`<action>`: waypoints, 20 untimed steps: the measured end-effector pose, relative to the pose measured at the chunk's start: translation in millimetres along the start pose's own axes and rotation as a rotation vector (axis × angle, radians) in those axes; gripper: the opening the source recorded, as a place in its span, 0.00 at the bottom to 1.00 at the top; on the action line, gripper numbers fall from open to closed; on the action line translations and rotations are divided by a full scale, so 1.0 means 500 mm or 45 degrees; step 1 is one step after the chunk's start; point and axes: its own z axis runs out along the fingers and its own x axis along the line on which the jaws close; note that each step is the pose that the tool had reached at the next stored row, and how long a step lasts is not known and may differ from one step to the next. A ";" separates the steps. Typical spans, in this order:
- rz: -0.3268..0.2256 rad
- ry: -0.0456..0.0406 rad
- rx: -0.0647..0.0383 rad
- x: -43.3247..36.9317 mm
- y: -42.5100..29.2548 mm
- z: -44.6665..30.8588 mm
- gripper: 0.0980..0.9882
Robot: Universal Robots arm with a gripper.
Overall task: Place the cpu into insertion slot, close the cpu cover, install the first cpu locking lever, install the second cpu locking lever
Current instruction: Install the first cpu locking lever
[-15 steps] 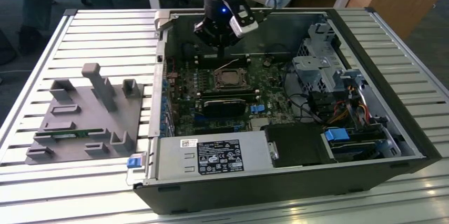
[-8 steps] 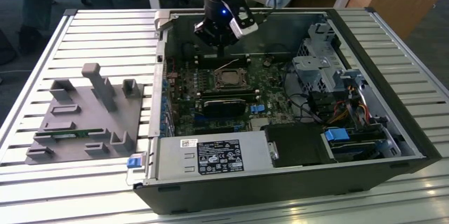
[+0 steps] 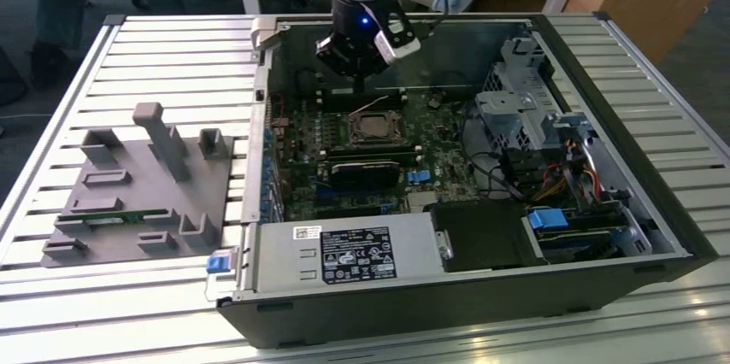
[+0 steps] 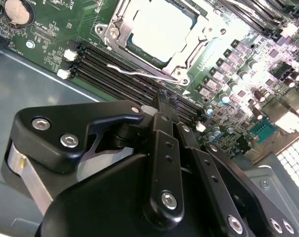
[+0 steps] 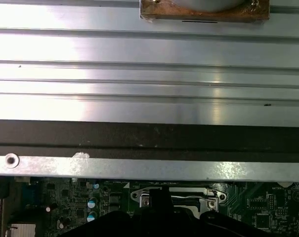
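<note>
Gripper [image 4: 167, 100], clenched, hangs near the cpu [image 4: 161, 27] inside a computer case [image 3: 456, 300] on a slatted table [image 3: 171, 48].

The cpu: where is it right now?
In the second wrist view the cpu lies framed by the cpu cover, next to the long memory slots and just beyond the gripper. In the exterior view it is near the middle of the motherboard.

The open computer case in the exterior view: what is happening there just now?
One robot arm reaches into the open computer case, and its gripper is shut, holding nothing, just above the motherboard. The cpu already sits in the insertion slot, and the cpu cover lies down over its edges. A thin wire locking lever beside the socket seems not latched yet, and the gripper tip is right next to it.
</note>
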 end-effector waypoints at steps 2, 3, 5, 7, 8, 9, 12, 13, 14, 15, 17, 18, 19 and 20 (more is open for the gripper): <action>0.000 0.000 0.000 0.000 0.000 0.001 0.01; 0.000 0.000 0.000 0.000 0.000 0.001 0.01; 0.000 0.000 0.000 0.000 0.000 0.003 0.01; 0.000 0.000 0.000 -0.001 0.000 0.004 0.01; 0.000 0.000 0.000 -0.002 0.000 0.005 0.01; 0.000 0.000 0.000 -0.003 0.000 0.005 0.01; 0.000 0.000 0.000 -0.007 -0.001 0.008 0.01; 0.000 0.000 0.000 -0.007 -0.001 0.009 0.01; 0.000 0.000 0.000 -0.008 -0.001 0.010 0.01; -0.003 0.000 0.000 -0.008 -0.001 0.012 0.01; -0.015 0.001 0.000 -0.009 -0.001 0.017 0.01; -0.017 0.001 0.000 -0.010 -0.001 0.019 0.01; -0.017 0.001 -0.001 -0.011 -0.001 0.021 0.01; -0.017 0.001 0.000 -0.013 -0.001 0.022 0.01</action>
